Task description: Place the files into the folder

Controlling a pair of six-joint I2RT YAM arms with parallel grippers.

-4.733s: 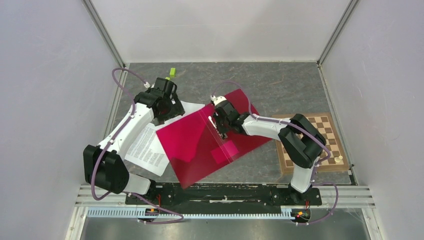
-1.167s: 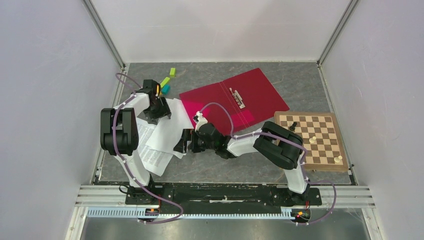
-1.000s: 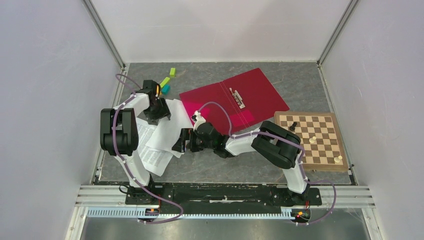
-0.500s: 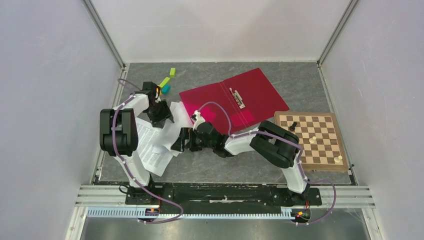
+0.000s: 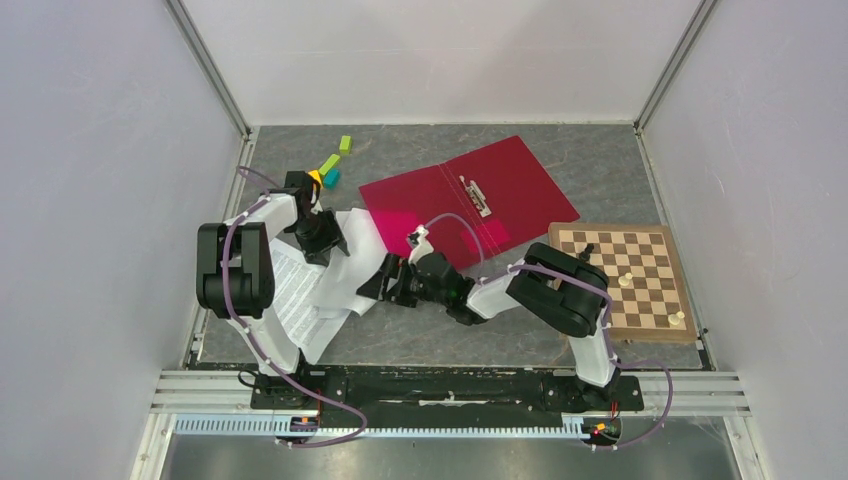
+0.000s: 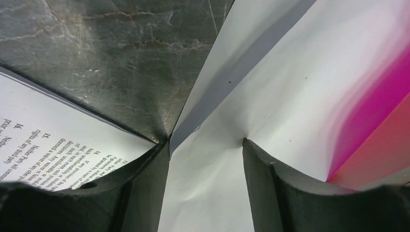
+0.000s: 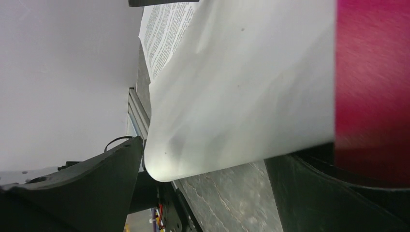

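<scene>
The red folder (image 5: 470, 200) lies open at the table's middle back, its clip showing at the spine. The files (image 5: 318, 285), white sheets with black print, lie buckled left of it. My left gripper (image 5: 325, 243) presses down on a blank sheet (image 6: 270, 82), jaws apart, with the paper creased between the fingertips (image 6: 157, 159). My right gripper (image 5: 376, 287) lies low at the sheets' right edge, wide open. A curled sheet edge (image 7: 232, 96) arches between its fingers (image 7: 101, 188) without being pinched. The folder's red (image 7: 372, 72) shows just behind that sheet.
A brown chessboard (image 5: 655, 300) with a few pieces sits at the right. Small green and cyan blocks (image 5: 330, 165) lie at the back left. Enclosure walls close in on three sides, and a metal rail (image 5: 450, 395) runs along the near edge.
My left gripper came down onto the sheet, its jaws narrowing. My right gripper moved to the left and toward me, and the sheets buckled and shifted.
</scene>
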